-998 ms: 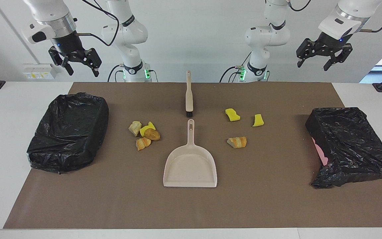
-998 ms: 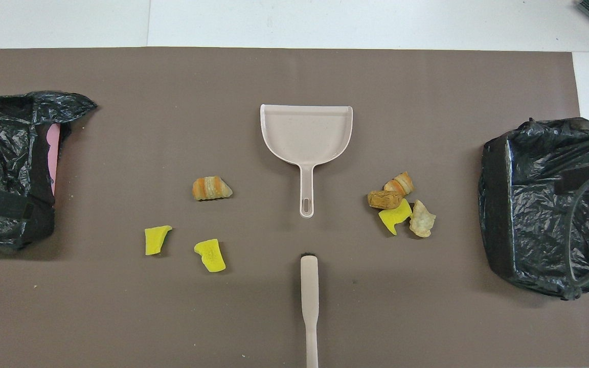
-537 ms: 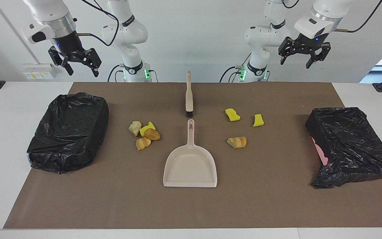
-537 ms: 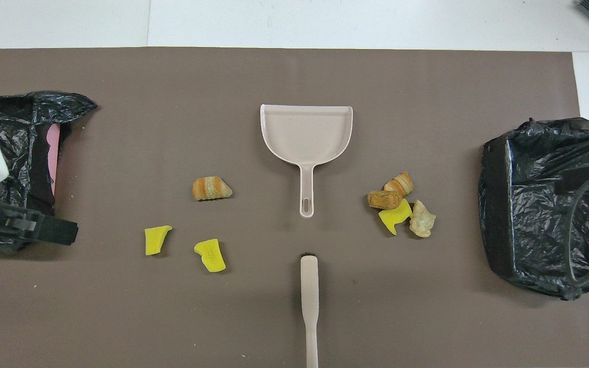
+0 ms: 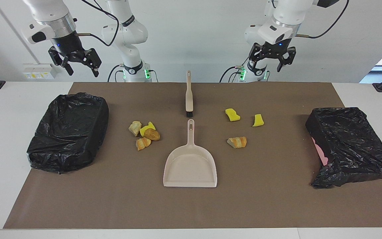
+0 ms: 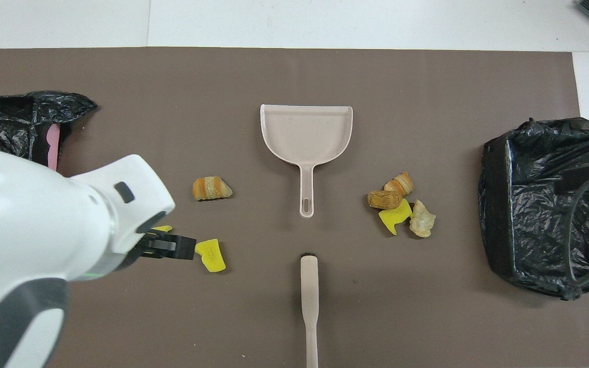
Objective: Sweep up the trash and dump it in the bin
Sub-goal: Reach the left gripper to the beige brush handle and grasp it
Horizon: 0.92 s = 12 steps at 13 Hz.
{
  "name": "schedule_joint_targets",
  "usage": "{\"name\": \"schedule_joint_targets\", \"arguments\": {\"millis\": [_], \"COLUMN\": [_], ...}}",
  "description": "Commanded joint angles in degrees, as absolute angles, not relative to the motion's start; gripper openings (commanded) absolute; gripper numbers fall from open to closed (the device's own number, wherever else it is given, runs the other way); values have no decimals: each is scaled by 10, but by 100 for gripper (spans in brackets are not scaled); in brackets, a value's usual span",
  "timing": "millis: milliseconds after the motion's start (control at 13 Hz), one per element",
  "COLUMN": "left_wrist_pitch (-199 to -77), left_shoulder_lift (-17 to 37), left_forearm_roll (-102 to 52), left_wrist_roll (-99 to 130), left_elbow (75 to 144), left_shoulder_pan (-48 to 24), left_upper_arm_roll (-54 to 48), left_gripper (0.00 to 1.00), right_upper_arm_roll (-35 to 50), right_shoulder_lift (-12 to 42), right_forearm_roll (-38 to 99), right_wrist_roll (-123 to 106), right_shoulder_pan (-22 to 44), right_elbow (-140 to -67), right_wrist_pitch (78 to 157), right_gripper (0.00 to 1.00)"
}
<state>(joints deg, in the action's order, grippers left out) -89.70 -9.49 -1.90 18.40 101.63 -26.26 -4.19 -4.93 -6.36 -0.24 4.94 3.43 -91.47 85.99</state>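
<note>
Trash lies in seven scraps on the brown mat (image 5: 277,199): four huddled (image 5: 145,133) toward the right arm's end and three loose (image 5: 236,142) toward the left arm's, flanking one dustpan (image 5: 191,167) and one brush (image 5: 188,96), with two black-bagged bins (image 5: 68,131) at the table's ends. From overhead the left arm's bulk hides most of one yellow chunk (image 6: 162,228) that the facing view shows whole. Both grippers hang high and spread: left gripper (image 5: 272,60) above the mat's left half, right gripper (image 5: 78,64) over the table's robot-side edge near its bin.
</note>
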Motion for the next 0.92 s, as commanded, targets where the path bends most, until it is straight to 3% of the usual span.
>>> {"name": "schedule_joint_targets", "arguments": {"millis": [0,384,614,845], "left_wrist_pitch": [-985,-1122,-1182,-1241], "left_shoulder_lift": [-115,-103,-44,-36], "left_forearm_roll": [-34,-40,-40,-40], "left_wrist_roll": [264,375,432,440], "left_elbow": [1106,1211,1235,1284], "left_shoulder_pan": [-345,-463,-533,-571], "left_upper_arm_roll": [-33,-33,-33,-33], "left_gripper": [100,100,100,100], "right_upper_arm_roll": [-49,-49,-49,-49], "right_shoulder_lift": [-77,-77,-78,-78], "right_forearm_roll": [-2,-2,-2,-2], "right_wrist_roll": [29,29,29,31], "right_shoulder_pan": [30,30,29,30], "right_elbow": [-934,-934,-934,-934], "right_wrist_pitch": [880,880,880,880], "right_gripper": [100,100,100,100]}}
